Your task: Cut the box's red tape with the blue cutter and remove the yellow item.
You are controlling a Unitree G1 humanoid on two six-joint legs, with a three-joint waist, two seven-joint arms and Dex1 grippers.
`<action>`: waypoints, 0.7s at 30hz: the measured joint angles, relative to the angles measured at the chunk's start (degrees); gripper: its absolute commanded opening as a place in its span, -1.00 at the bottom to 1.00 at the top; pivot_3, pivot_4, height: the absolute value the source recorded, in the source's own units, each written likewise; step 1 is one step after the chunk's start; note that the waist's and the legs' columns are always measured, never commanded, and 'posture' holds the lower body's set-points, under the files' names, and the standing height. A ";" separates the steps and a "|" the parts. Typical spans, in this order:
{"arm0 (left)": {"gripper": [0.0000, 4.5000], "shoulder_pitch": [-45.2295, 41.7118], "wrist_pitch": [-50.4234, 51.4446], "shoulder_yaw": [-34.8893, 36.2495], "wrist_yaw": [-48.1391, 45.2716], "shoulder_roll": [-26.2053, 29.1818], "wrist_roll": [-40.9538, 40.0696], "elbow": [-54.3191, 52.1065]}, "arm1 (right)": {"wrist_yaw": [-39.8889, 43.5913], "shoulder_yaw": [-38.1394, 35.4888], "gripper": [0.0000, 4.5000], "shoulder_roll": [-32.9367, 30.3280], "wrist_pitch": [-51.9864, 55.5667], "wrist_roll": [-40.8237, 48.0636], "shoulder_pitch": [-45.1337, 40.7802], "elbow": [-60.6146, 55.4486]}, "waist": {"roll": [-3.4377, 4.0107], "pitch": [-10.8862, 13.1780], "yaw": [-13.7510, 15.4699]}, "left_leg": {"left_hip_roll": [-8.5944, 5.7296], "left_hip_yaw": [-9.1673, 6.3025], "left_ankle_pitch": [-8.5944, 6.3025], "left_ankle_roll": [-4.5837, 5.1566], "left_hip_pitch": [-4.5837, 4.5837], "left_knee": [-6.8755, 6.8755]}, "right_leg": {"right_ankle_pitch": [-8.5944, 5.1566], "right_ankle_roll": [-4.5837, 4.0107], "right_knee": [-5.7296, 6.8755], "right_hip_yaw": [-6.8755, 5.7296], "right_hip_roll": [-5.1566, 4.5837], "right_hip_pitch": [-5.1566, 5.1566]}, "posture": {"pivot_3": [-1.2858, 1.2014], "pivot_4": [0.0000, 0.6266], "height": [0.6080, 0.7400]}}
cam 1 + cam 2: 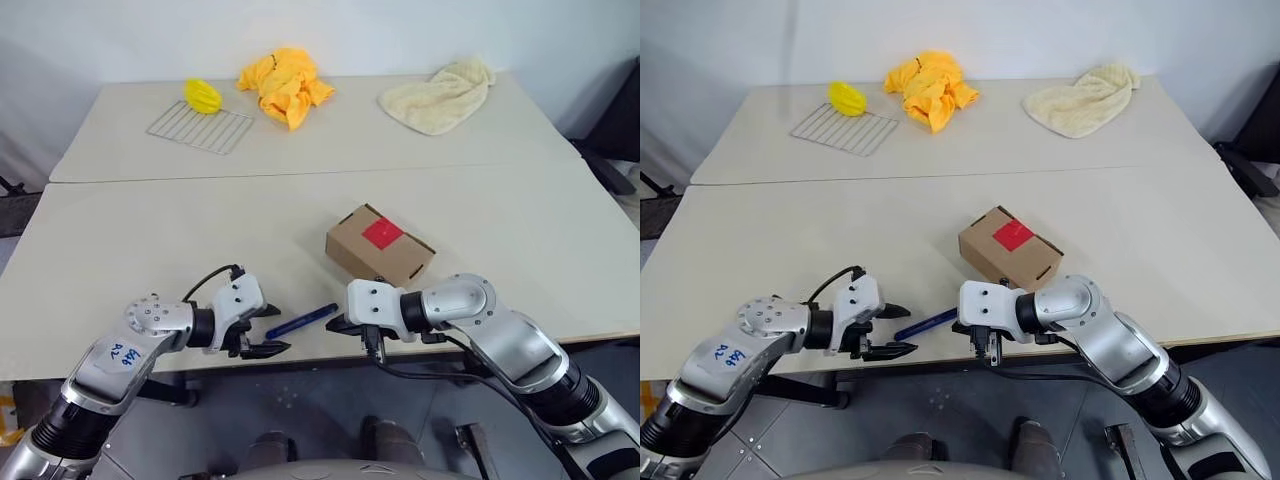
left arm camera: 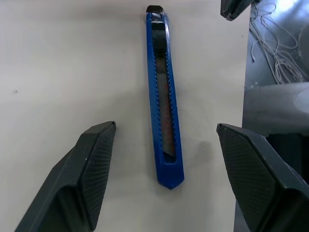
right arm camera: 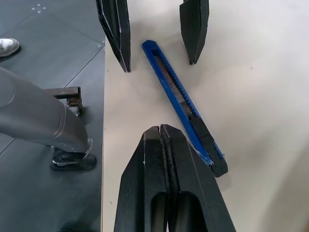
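- Two pale tables [image 1: 150, 250] abut under a white wall; dark floor below.
- Blue cutter [image 1: 302, 321] lies near the front edge, between the spread left gripper [image 1: 264, 338] and the pressed-together right gripper [image 1: 338, 324].
- Box [image 1: 378, 247] with red tape [image 1: 382, 234] sits behind, seemingly still sealed.

Both arms are cased in silver-grey shells, with white housings at the wrists. Each tool, left [image 1: 268, 341] and right [image 3: 166, 145], is fitted with two black textured fingers. Black cables are looped at both wrists, and blue handwriting is seen on the left forearm.
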 measured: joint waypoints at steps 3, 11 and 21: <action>0.09 -0.81 -0.09 -0.86 0.01 0.26 1.18 0.19 | -0.18 0.00 -1.00 0.00 0.00 0.00 0.00 -0.02 | 0.00 0.00 0.17 | 0.00 0.01 0.00 0.00 0.00 -0.01 | 0.00 0.00 0.00 0.00 0.00 -0.01 | 0.03 -0.52 1.00; 0.00 -0.96 -0.15 -1.49 -0.03 0.36 2.15 0.03 | -0.22 0.00 -1.00 -0.05 -0.01 0.00 0.00 -0.03 | 0.01 0.00 0.29 | 0.00 0.01 0.00 0.00 0.01 -0.01 | 0.00 0.00 0.00 0.00 0.00 0.00 | 0.03 -0.52 1.00; -0.40 -0.70 -0.35 -1.89 -0.03 0.65 2.98 -0.60 | -0.13 0.00 -1.00 -0.64 -0.06 0.00 0.00 -0.03 | 0.01 -0.01 0.27 | 0.00 0.02 0.00 0.00 0.01 -0.01 | 0.00 0.00 0.00 0.00 0.00 0.00 | 0.03 -0.52 1.00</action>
